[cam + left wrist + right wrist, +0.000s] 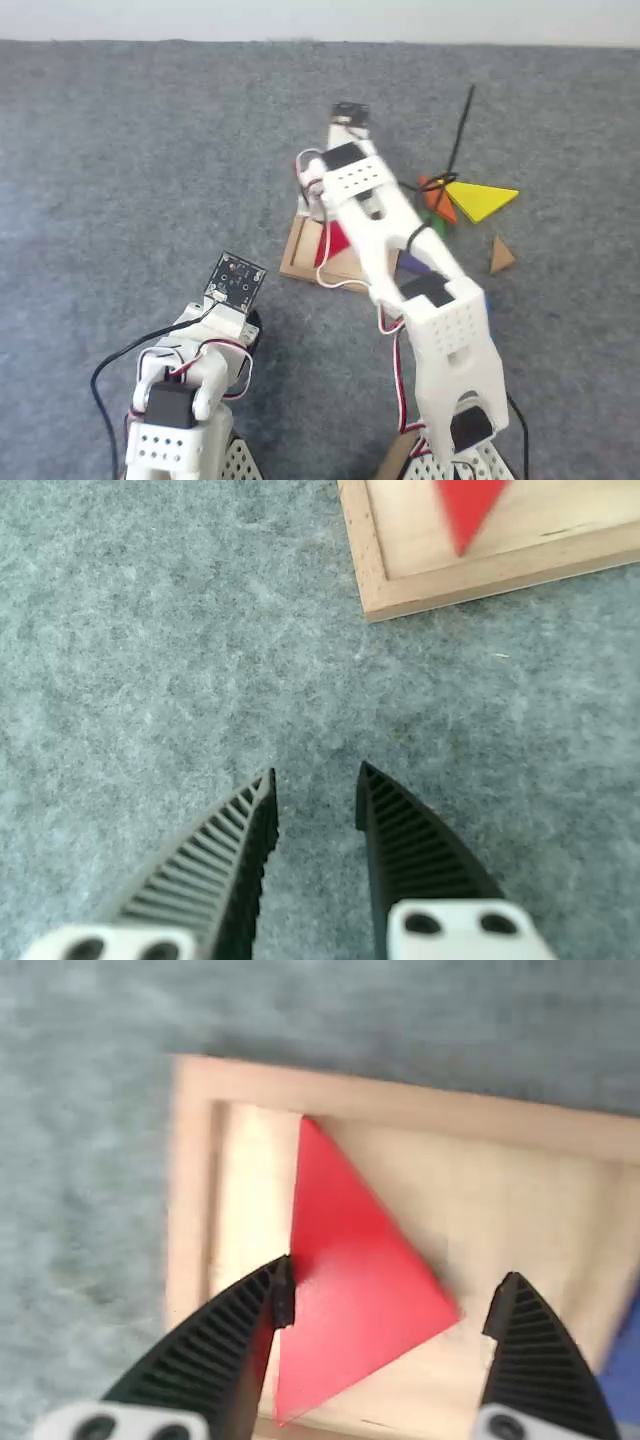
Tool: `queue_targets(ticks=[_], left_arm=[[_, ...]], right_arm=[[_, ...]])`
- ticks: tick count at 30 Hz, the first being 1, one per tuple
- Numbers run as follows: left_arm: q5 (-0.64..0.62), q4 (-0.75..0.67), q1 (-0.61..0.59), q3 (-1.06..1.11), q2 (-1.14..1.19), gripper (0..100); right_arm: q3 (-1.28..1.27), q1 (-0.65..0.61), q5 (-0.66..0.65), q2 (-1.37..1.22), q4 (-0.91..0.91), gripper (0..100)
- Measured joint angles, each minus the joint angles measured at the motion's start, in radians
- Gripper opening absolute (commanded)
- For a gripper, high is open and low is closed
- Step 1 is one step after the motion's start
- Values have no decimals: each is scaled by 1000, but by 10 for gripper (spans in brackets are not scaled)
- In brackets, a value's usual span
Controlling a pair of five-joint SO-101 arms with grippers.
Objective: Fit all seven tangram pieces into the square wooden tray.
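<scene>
The square wooden tray [190, 1210] lies on the grey carpet with a red triangle [350, 1280] resting inside it, near one corner. My right gripper [395, 1300] hovers open right over that triangle, one finger [250, 1330] at its edge and the other off its far point. In the high view the right arm [375, 215] reaches over the tray [298, 252] and covers most of it; the red triangle [333, 243] peeks out beside it. My left gripper [315, 777] is open over bare carpet, short of the tray's corner [375, 590], holding nothing.
Loose pieces lie right of the tray: a yellow triangle [482, 198], an orange piece [437, 200], a green one [435, 225], a purple one [412, 264] and a small tan triangle [501, 255]. A black cable [460, 135] runs above them. Open carpet stretches left.
</scene>
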State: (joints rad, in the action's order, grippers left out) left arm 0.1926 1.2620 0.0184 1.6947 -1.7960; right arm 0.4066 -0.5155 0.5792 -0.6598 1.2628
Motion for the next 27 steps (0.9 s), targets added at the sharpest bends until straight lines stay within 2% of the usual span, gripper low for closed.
queue_targets(ticks=[6,21,27], left_arm=[[0,0,0,0,0,123],[0,0,0,0,0,123],[0,0,0,0,0,123]], right_arm=[[0,49,-71,48,21,306],[35,40,-80,-64,-15,306],[44,-37,-80,-68,-40,306]])
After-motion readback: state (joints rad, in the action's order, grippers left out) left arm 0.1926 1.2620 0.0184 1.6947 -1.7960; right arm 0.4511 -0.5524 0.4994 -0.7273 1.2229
